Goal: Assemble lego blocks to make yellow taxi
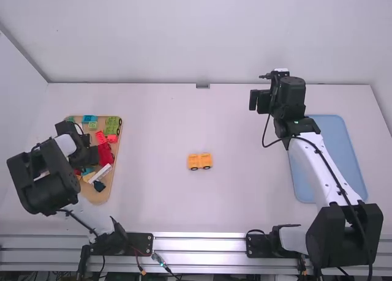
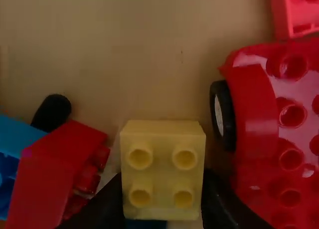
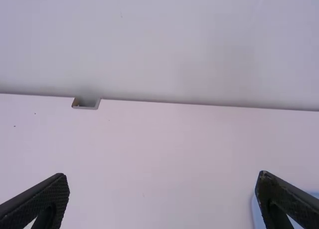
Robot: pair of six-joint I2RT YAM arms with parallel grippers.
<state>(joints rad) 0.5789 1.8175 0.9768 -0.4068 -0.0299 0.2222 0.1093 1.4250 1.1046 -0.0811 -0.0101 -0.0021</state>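
1. Near edge: a metal rail ran beneath the bases of both arms.
2. Left of center: the yellow-orange wheeled LEGO base sat on the white table, between the two trays and well apart from both, two black wheels facing the near edge.
3. Left side: the left gripper was positioned over the wooden tray, its fingers closed about the sides of a pale yellow two-by-two LEGO brick. A red wheeled LEGO block lay beside this brick.
4. Right side: the light-blue tray lay flat, partly beneath the right arm.
5. Farther off: the right gripper was raised near the far side, fingers spread wide with nothing between them.
6. Far left: a green wheeled LEGO block occupied the wooden tray's far part.
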